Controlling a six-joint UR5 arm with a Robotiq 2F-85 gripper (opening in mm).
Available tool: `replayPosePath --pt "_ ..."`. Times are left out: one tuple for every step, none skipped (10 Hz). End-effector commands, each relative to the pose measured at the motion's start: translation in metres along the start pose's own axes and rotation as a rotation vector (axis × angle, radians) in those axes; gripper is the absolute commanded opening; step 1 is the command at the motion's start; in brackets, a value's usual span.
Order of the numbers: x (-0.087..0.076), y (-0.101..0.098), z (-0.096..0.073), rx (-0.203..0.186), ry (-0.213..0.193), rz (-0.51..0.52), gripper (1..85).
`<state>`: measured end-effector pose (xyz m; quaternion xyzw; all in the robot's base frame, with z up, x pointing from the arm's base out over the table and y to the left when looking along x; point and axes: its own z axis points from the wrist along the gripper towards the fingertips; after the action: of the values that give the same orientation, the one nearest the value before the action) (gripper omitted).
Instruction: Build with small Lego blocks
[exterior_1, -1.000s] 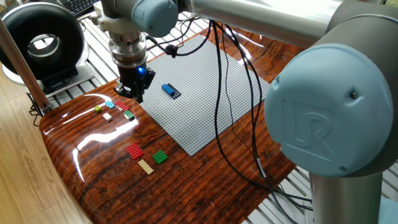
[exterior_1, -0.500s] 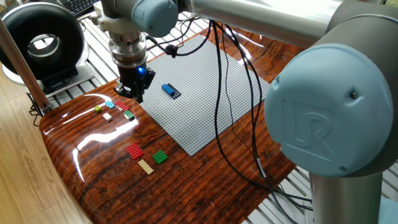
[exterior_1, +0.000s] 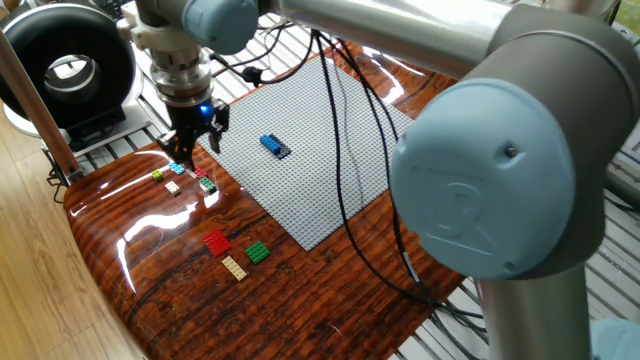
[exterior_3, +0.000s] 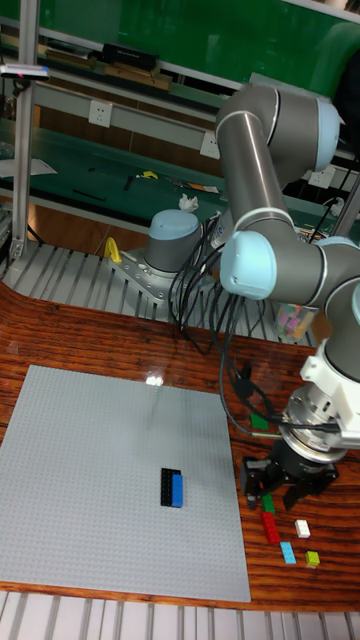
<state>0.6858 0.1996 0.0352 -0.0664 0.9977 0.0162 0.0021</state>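
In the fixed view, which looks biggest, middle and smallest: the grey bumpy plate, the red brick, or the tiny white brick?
1. Grey baseplate, by far the largest.
2. Red brick.
3. White brick, smallest. It lies farther from the camera than the red one, which may exaggerate the gap.

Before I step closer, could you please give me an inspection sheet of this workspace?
Surface: glossy wooden table carrying a grey baseplate.
Job's things: blue and dark blue blocks on the baseplate; red block, green block and tan block on the wood; a small cluster under the hand.
Clutter: nothing seen.
Hand: hand hovers over the cluster, fingers apart, holding nothing visible.
Cables: black cables hang across the baseplate.
Surroundings: ring light at the table's corner; green wall behind.
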Motion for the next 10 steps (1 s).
replayPosePath --pt "-0.017 0.015 0.0 -0.04 -0.039 0.005 55.3" --pt "-0.016 0.015 0.0 -0.043 -0.034 0.027 55.3" --pt "-0.016 0.01 0.0 -0.022 -0.032 0.03 55.0" --pt "-0.016 0.014 0.0 -0.04 -0.034 0.039 55.0" --pt "-0.019 0.022 0.003 -0.067 -0.033 0.056 55.0" --pt "-0.021 0.019 0.01 -0.059 -0.029 0.05 55.0" --pt "-0.021 0.015 0.016 -0.052 -0.037 0.035 55.0" --pt "-0.015 0.013 0.021 -0.06 -0.047 0.017 55.0" --pt "-0.01 0.009 0.023 -0.057 -0.053 0.003 55.0" --pt "-0.01 0.006 0.023 -0.051 -0.061 -0.022 54.7"
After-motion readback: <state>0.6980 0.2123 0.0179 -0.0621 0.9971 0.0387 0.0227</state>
